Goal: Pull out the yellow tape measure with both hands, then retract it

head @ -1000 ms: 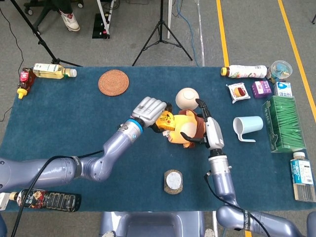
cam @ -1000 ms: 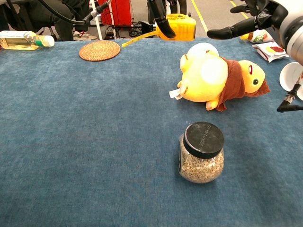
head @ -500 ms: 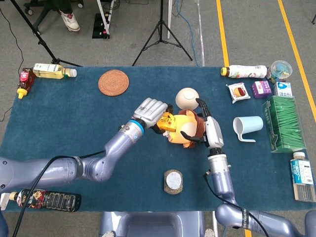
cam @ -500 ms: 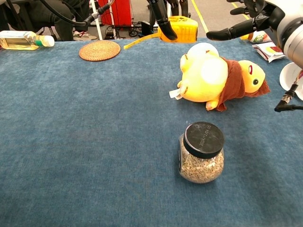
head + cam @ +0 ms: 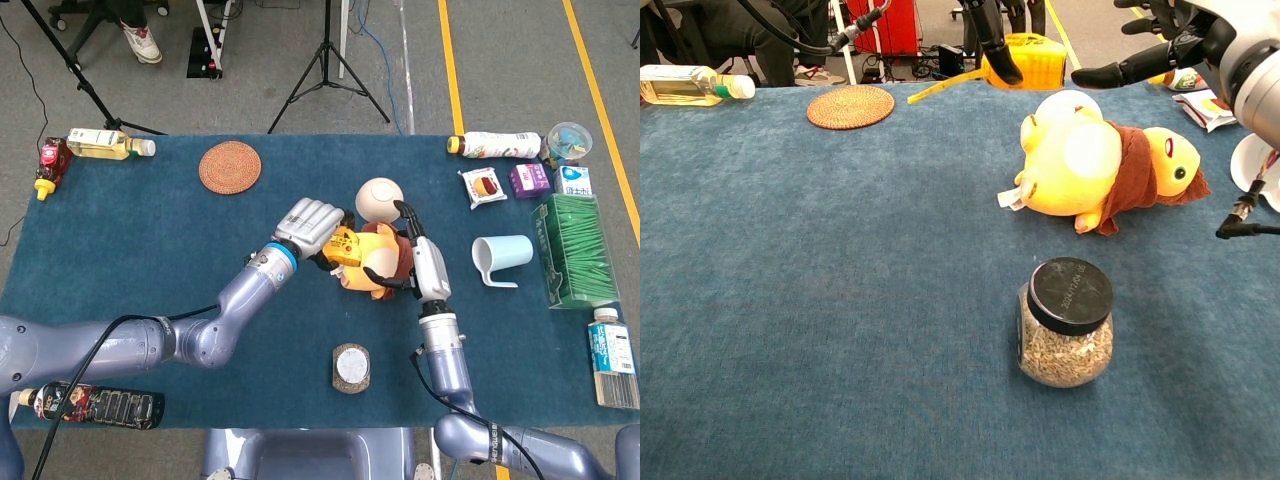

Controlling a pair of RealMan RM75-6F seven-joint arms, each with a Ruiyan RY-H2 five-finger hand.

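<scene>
My left robot hand (image 5: 310,226) grips the yellow tape measure (image 5: 340,246) just above the plush toy (image 5: 1095,165), a short tongue of blade (image 5: 940,88) trailing out on the side away from the toy. My right robot hand (image 5: 420,255) hovers over the toy with fingers apart, holding nothing. To do this well, I judge the right should reach past the case, pinch the blade's tip, then draw straight away while the left keeps the case steady.
</scene>
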